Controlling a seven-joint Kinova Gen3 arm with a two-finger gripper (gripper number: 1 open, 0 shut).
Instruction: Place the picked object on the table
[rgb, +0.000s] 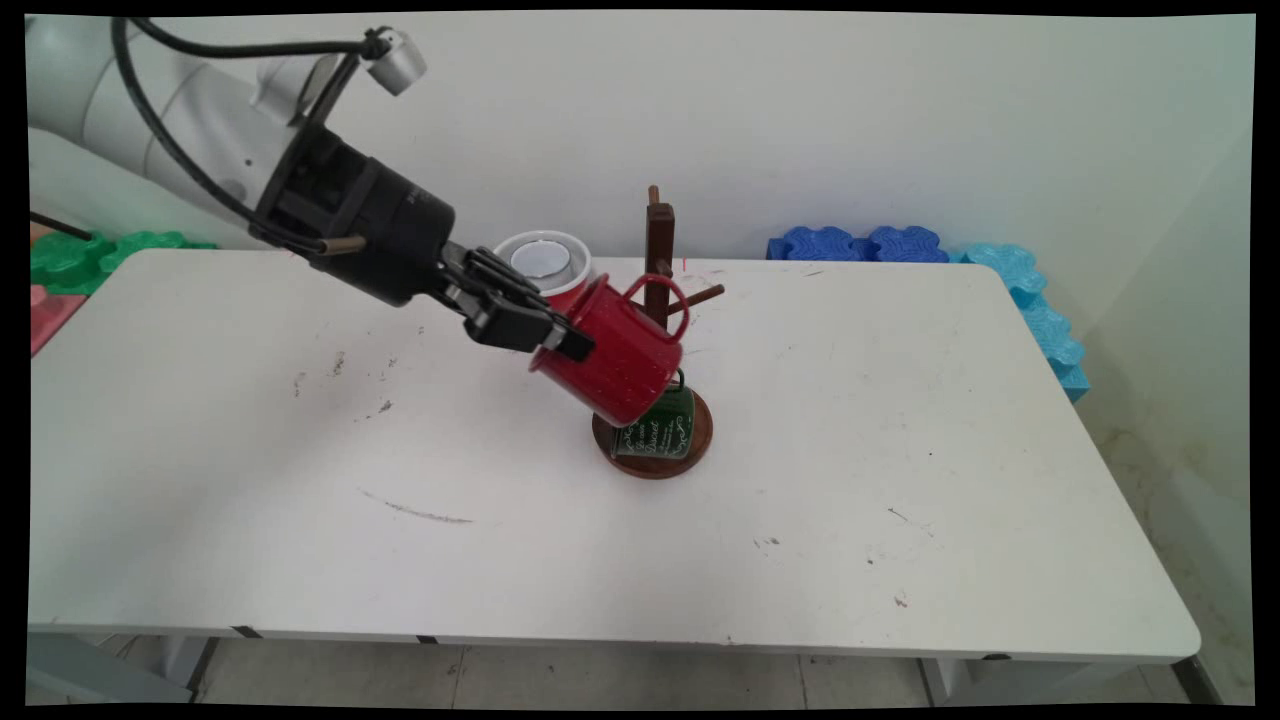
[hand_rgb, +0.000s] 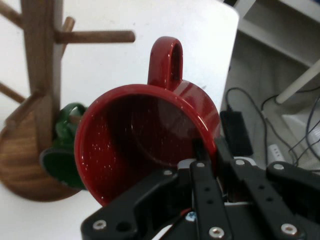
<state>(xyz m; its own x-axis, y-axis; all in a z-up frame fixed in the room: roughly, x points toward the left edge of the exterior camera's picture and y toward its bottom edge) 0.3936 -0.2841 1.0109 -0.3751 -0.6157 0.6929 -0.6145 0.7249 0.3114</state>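
**Holding a red mug beside the mug tree**

Gripping the red enamel mug (rgb: 615, 355) by its rim, the claw (rgb: 560, 335) is pinched on the mug wall, one finger inside the mouth and one outside, as the hand view shows. The mug hangs tilted in the air, mouth toward the claw and base pointing down and away, its handle (hand_rgb: 167, 62) uppermost. It sits just in front of the wooden mug tree (rgb: 659, 260), whose bare peg (hand_rgb: 95, 36) sticks out sideways near the handle but apart from it. A green mug (rgb: 660, 430) hangs low on the tree over its round base (rgb: 700, 440). Behind the claw, a white-rimmed red cup (rgb: 545, 265) stands on the desk (rgb: 300, 480).
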